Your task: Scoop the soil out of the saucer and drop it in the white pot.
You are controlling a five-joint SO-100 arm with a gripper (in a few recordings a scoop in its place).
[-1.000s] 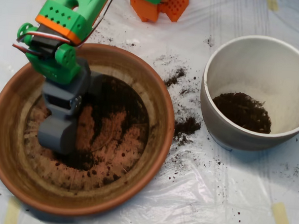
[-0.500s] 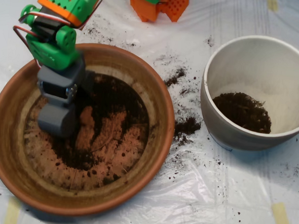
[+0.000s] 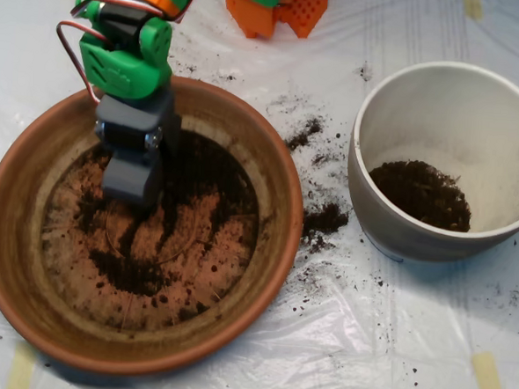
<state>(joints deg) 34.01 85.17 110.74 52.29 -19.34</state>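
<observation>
Soil [image 3: 166,215] lay smeared in dark patches over the flat bottom of the terracotta saucer [image 3: 26,268], with a second heap inside the white pot [image 3: 377,211] to the right and spilled crumbs on the plastic sheet [image 3: 321,339] between them. Over the saucer's upper left part hung the grey scoop [image 3: 133,180] under its green arm [image 3: 127,54]; whether its jaws were parted could not be told.

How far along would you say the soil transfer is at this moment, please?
Partly done: a dark soil heap lies in the off-white pot. In hand: the grey scoop sits low in the terracotta saucer. Left: scattered soil there.
</observation>
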